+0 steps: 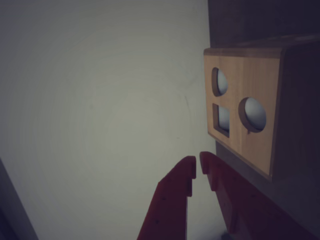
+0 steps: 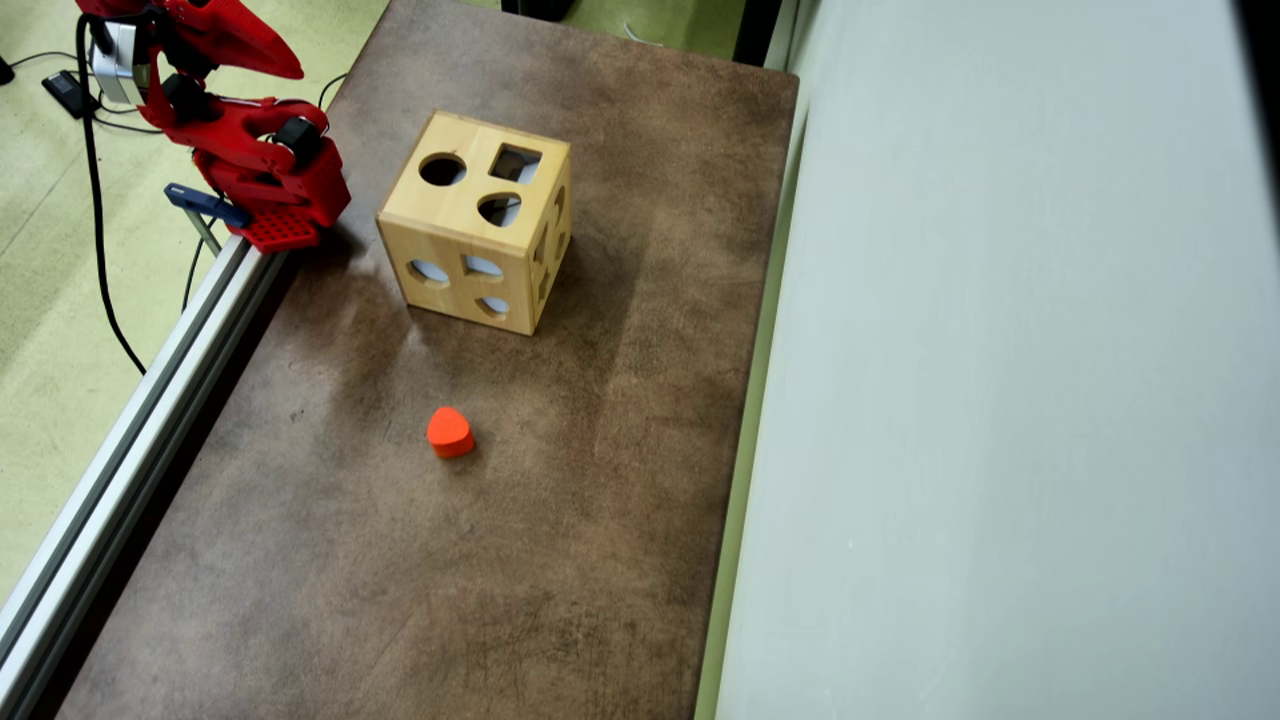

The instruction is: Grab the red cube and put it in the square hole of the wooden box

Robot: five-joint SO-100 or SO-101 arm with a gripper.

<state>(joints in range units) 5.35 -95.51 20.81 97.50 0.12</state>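
Observation:
The wooden box (image 2: 470, 225) stands on the brown table, its top face carrying the square hole (image 2: 515, 163) beside a round hole and a rounded one. The red cube is not visible in either view. My red gripper (image 2: 293, 69) is folded back over the arm's base at the overhead view's top left, well away from the box. In the wrist view the gripper (image 1: 198, 165) is shut, its tips almost touching with nothing between them. The wooden box (image 1: 250, 135) lies just right of the fingers, one face with three cut-outs turned toward the camera.
An orange rounded heart-like block (image 2: 450, 432) lies on the brown table (image 2: 330, 560) in front of the box. A metal rail (image 2: 150, 400) runs along the table's left edge and a pale wall panel (image 2: 1000, 400) borders its right. Cables trail on the floor at the upper left.

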